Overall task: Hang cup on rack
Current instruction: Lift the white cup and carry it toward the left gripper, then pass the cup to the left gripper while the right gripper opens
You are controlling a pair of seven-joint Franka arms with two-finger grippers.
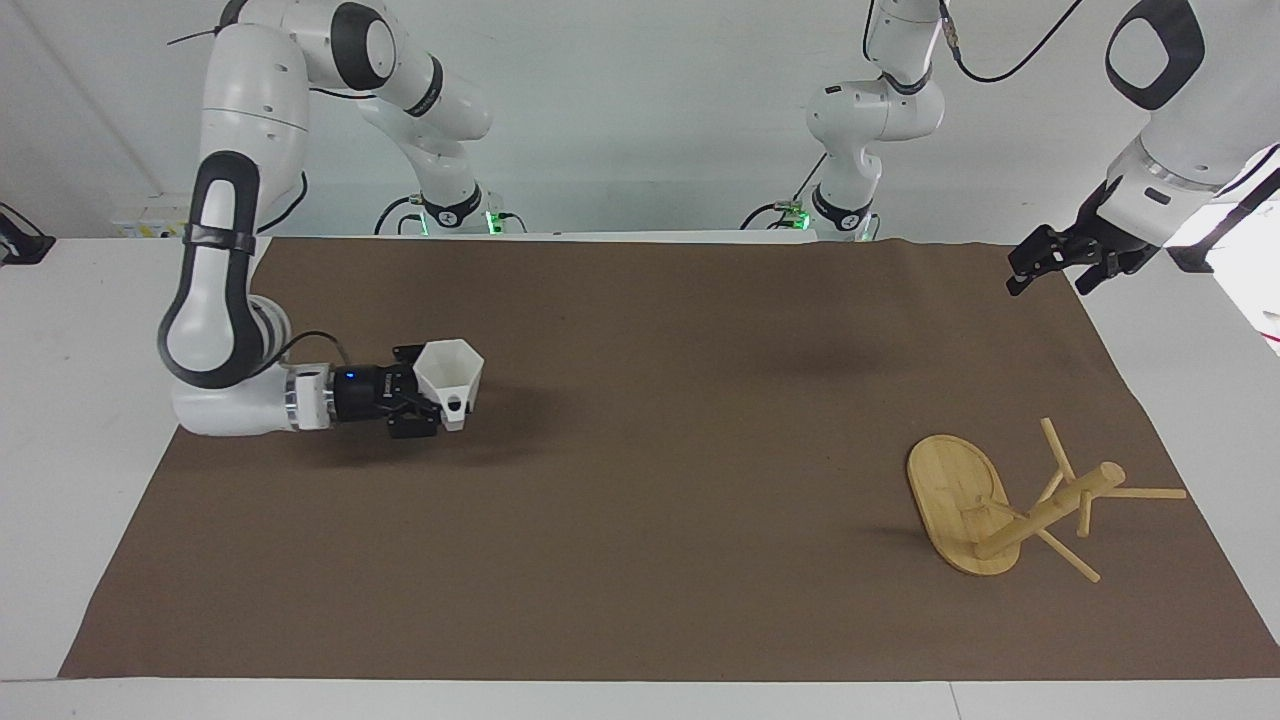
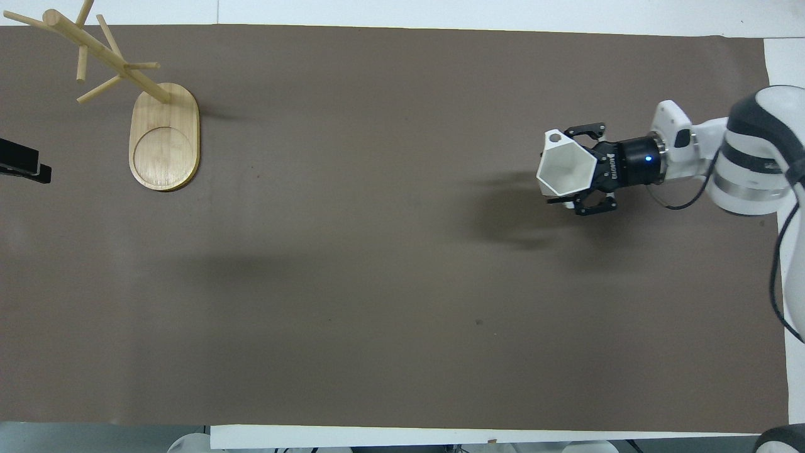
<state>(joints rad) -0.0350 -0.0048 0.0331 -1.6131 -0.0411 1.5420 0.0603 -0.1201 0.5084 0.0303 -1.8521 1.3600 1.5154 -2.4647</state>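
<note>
Right gripper (image 1: 432, 399) fingers clamped on cup (image 1: 450, 370), frame left; left gripper (image 1: 1058, 262) fingers spread, empty, upper right; rack (image 1: 1010, 500) lower right.

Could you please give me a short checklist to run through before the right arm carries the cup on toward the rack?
1. Grip: right gripper is shut on the small white faceted plastic cup - ok.
2. Cup off the brown mat: its shadow lies apart from it - ok.
3. Cup's handle loop free of the fingers - ok.
4. Light bamboo rack standing upright, at the left arm's end of the table - ok.
5. A thin peg bare to take the handle - ok.
6. Left gripper waits open, raised over the mat's corner, clear of the rack - ok.
</note>
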